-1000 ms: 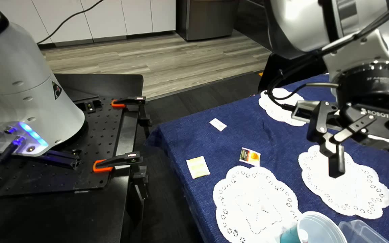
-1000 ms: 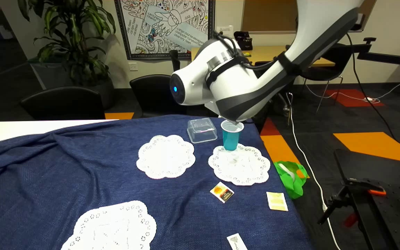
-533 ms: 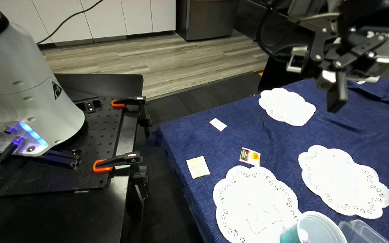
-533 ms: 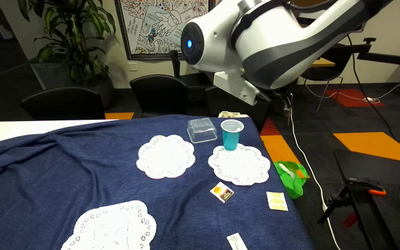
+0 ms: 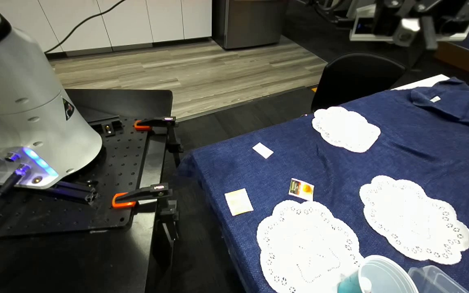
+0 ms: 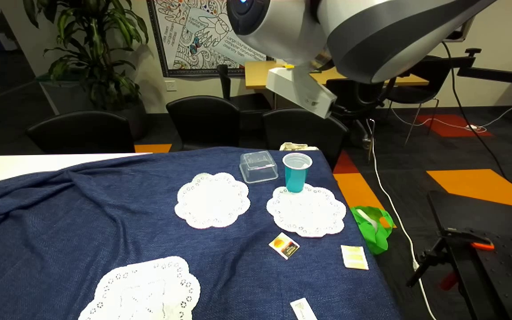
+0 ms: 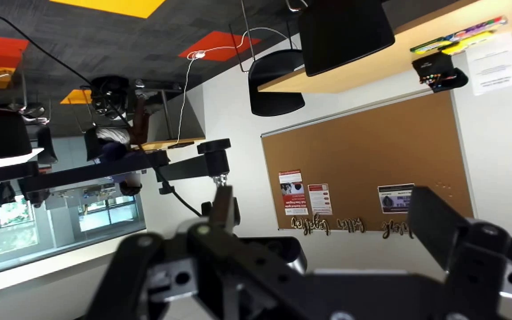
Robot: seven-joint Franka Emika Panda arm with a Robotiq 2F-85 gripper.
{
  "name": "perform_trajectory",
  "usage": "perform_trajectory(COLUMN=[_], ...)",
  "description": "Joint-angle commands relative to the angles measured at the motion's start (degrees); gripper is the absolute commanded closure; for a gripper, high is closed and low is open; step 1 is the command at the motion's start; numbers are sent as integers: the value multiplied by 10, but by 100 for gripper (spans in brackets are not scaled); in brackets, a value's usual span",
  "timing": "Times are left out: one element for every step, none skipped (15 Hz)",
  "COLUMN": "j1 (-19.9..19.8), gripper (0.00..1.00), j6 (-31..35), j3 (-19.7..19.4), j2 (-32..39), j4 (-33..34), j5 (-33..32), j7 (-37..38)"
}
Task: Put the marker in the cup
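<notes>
end effector [image 7: 322, 201] was spread wide, empty. cup [image 6: 295, 178] stood upright, far right in an exterior view, marker [image 5: 365, 284] inside.

White-rimmed teal cup [image 6: 296, 174], navy cloth [image 6: 242, 280]

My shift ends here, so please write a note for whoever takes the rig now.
Gripper: open, well clear of the cup, nothing between the jaws.
Cup: upright, at the edge of a doily.
Marker: most likely in the cup; a whitish end shows inside, the rest is hard to make out.
Done: by the look of it, the marker is placed and let go.
Left: probably only a check that it is the marker.
</notes>
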Motion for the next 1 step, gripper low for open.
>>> perform_trajectory(j1=[-5], gripper=[0], j6=[-2], j3=[5], j2=[3], j4=[1], j5=[0], j7=[0])
